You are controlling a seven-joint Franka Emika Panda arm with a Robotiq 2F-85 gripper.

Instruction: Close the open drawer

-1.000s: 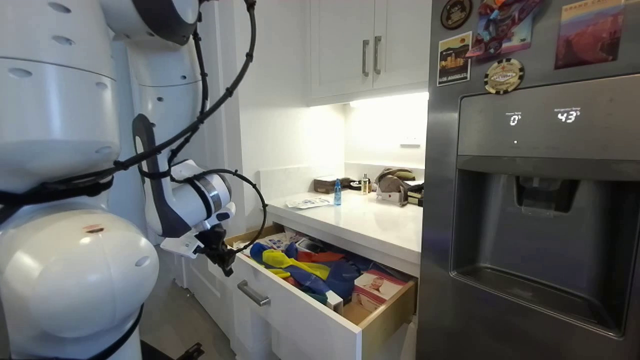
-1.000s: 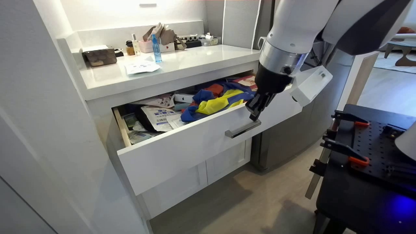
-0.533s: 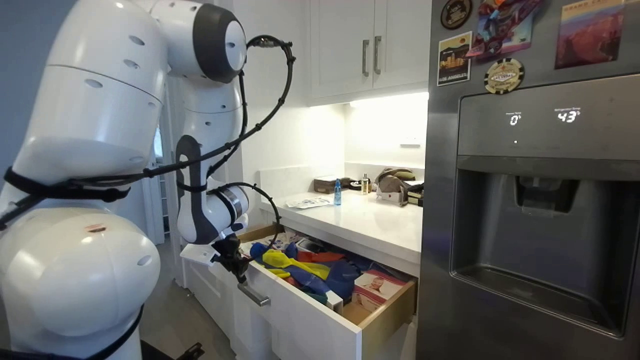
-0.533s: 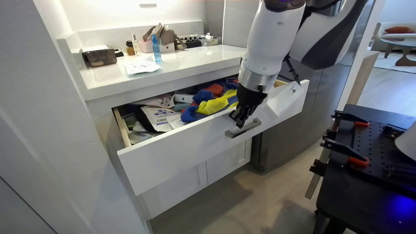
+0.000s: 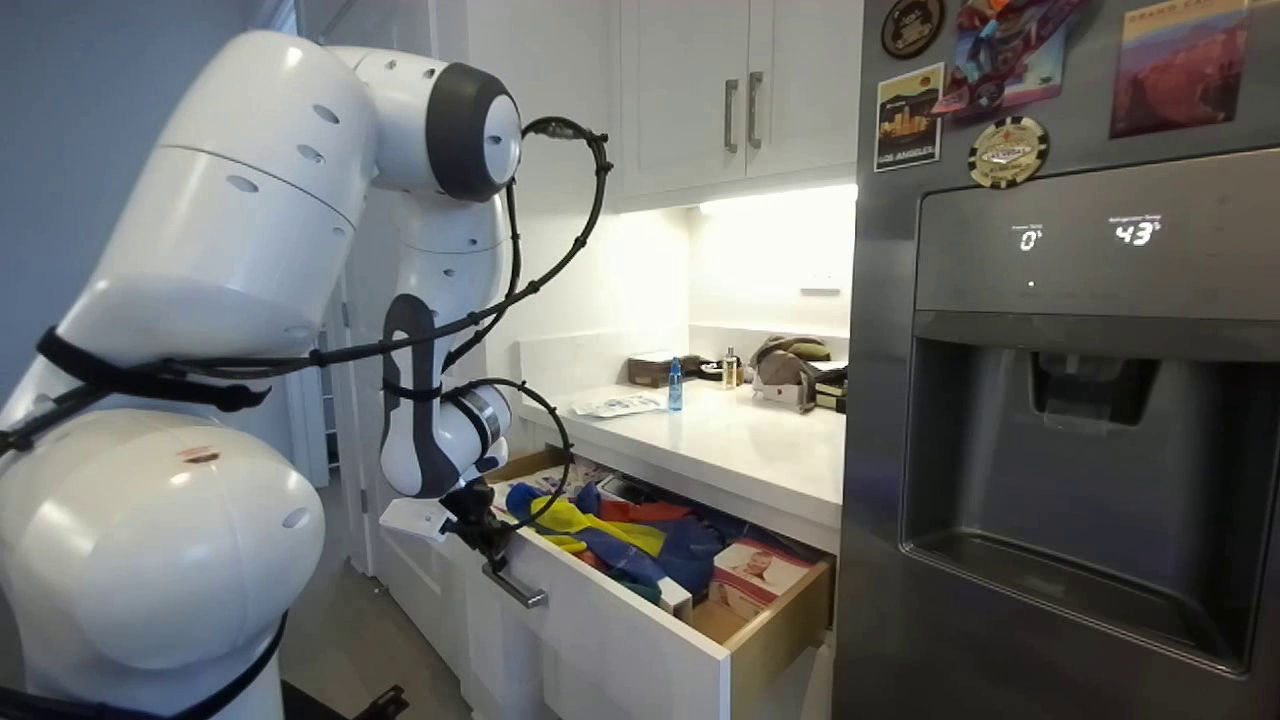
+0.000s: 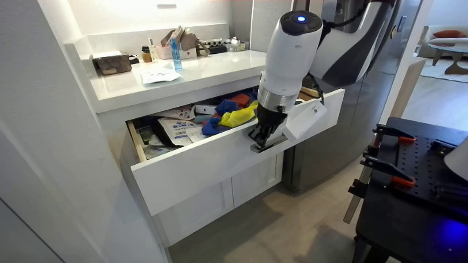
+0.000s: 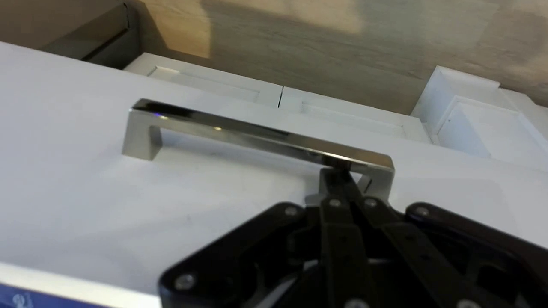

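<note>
Two black fingers (image 7: 342,239) are lying side by side: the pincer (image 7: 339,173) is holding its tips together, pointing them at the silver handle (image 7: 257,137), near that handle's right end in the wrist view; I cannot tell whether they are touching its bar. The handle is jutting from the white front of the drawer (image 6: 190,175), which is sitting well out from under the white surface (image 6: 219,66), its light-wood side (image 5: 780,620) showing in an exterior view. Inside, blue, yellow and red fabric (image 5: 690,550) is lying rumpled across the middle; a pink-and-white box (image 5: 755,580) is resting at the end by the refrigerator (image 5: 870,500), and printed packets (image 6: 179,131) are lying in the opposite end. Behind, the surface is carrying a flat white packet (image 6: 159,75) near its front edge, a blue bottle (image 6: 176,54) standing upright just beside it, and a brown case (image 6: 112,65) lying farther back. Over the surface, in an exterior view, white cabinet doors (image 5: 680,90) are hanging closed. Farthest off, in an exterior view, an orange cushion (image 6: 449,33) is resting on a pale sofa (image 6: 430,36) behind a low table (image 6: 449,46).
</note>
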